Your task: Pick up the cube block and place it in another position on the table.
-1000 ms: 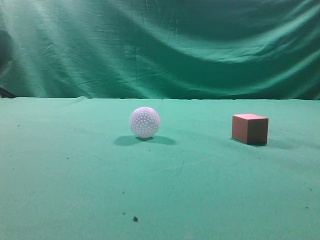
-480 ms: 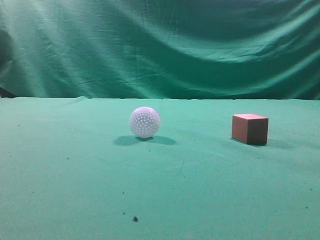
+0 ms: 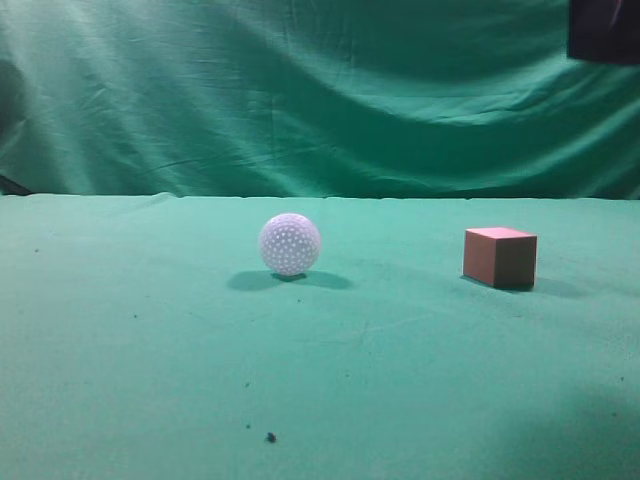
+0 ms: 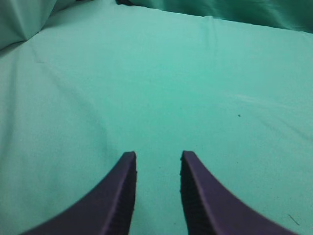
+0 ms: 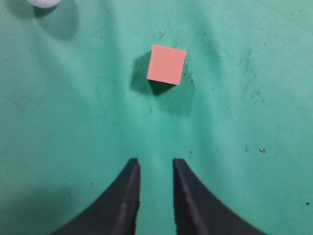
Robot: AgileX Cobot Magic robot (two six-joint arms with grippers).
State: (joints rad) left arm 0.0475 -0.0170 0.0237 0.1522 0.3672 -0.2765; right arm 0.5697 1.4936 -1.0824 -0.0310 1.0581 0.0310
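The reddish-brown cube block point(image 3: 499, 257) sits on the green table point(image 3: 150, 330) at the right. In the right wrist view the cube block point(image 5: 167, 64) lies ahead of my right gripper point(image 5: 156, 163), which is open, empty and well short of it. A dark part of the right arm point(image 3: 604, 30) shows at the top right corner of the exterior view. My left gripper point(image 4: 158, 155) is open and empty over bare green cloth point(image 4: 161, 88); no object is near it.
A white dimpled ball point(image 3: 290, 244) rests near the table's middle, left of the cube; its edge shows at the top left of the right wrist view point(image 5: 45, 2). A wrinkled green curtain point(image 3: 320, 90) hangs behind. Dark specks point(image 3: 270, 437) dot the near cloth.
A dark part of the right arm has come into the top right corner of the exterior view, and a shadow has appeared at the bottom right. The cube and ball have not moved.
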